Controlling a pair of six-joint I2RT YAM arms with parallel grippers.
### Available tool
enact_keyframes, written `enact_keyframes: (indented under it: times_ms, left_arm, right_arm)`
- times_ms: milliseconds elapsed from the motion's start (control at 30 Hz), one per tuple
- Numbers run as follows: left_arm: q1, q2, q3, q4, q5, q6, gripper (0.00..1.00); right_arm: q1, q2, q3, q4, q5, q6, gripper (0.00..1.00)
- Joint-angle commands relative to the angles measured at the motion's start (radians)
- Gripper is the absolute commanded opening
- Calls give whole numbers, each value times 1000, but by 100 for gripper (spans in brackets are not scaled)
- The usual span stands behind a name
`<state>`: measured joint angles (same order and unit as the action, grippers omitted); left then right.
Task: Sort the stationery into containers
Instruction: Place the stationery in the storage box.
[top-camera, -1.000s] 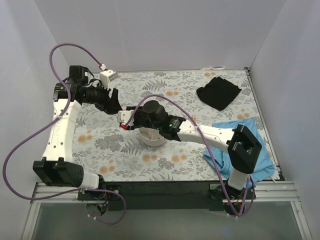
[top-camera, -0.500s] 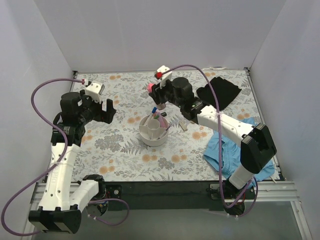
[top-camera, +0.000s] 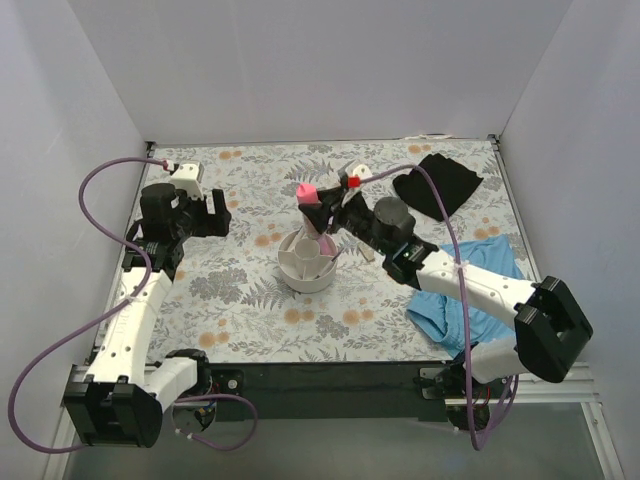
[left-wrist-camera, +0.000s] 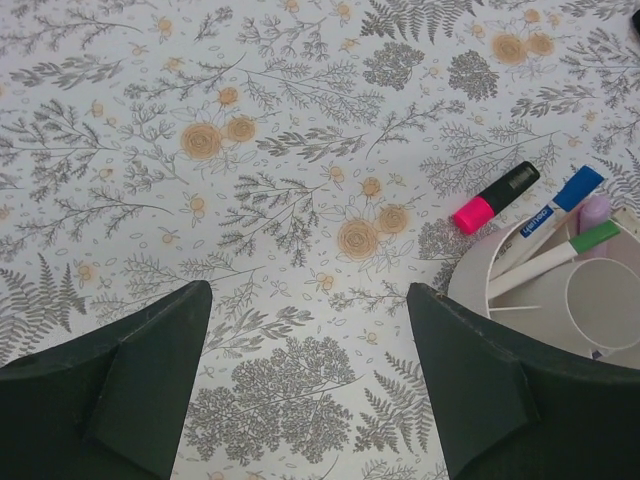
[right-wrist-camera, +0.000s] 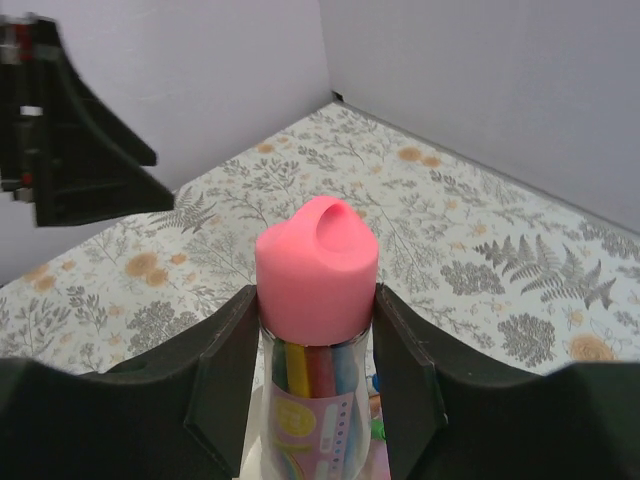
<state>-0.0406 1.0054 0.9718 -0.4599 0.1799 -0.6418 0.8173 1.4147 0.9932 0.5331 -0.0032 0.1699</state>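
Observation:
The round white organiser (top-camera: 305, 270) stands mid-table and holds several markers. My right gripper (top-camera: 322, 210) is shut on a clear case with a pink cap (top-camera: 308, 195), full of coloured pens, and holds it upright just above the organiser's far side. The right wrist view shows the pink cap (right-wrist-camera: 316, 265) clamped between both fingers. My left gripper (top-camera: 210, 215) is open and empty, left of the organiser. In the left wrist view a pink-and-black highlighter (left-wrist-camera: 493, 197) lies on the table beside the organiser (left-wrist-camera: 470, 285), which holds a blue-capped marker (left-wrist-camera: 562, 198) and a green-capped marker (left-wrist-camera: 585, 240).
A black cloth (top-camera: 437, 183) lies at the back right. A blue cloth (top-camera: 455, 305) lies at the front right, partly under the right arm. The table has a floral cover and white walls on three sides. The left gripper's fingers (right-wrist-camera: 80, 150) show at the upper left of the right wrist view.
My right gripper has carried the pink-capped case a little up and to the right. My left arm has pulled back to the left.

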Motion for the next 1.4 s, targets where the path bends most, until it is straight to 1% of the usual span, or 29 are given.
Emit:
enact_keyframes:
  times_ms: [0, 100, 367, 567, 833, 1000, 1067, 1200, 1367]
  left_arm:
    - [1, 30, -64, 62, 3, -39, 79]
    - [1, 55, -79, 70, 27, -42, 78]
    - [1, 52, -76, 73, -5, 14, 78]
    - [1, 32, -97, 47, 0, 24, 78]
    - [1, 29, -113, 46, 13, 22, 78]
    - [1, 33, -122, 53, 26, 18, 78]
    - [1, 33, -127, 59, 50, 27, 78]
    - [1, 39, -133, 64, 53, 25, 78]
    - [1, 47, -137, 70, 55, 24, 78]
  right_arm:
    - [55, -66, -207, 493, -3, -232, 1]
    - [65, -65, -260, 614, -21, -291, 1]
    - [65, -5, -278, 717, -26, -274, 1]
    - [71, 39, -289, 749, -31, -222, 1]
    - [72, 102, -289, 789, -32, -214, 1]
    - [80, 121, -284, 780, -41, -202, 1]
    - [83, 119, -294, 780, -41, -199, 1]
    - [88, 124, -317, 782, -44, -195, 1]
    - [88, 145, -334, 772, -47, -129, 1]
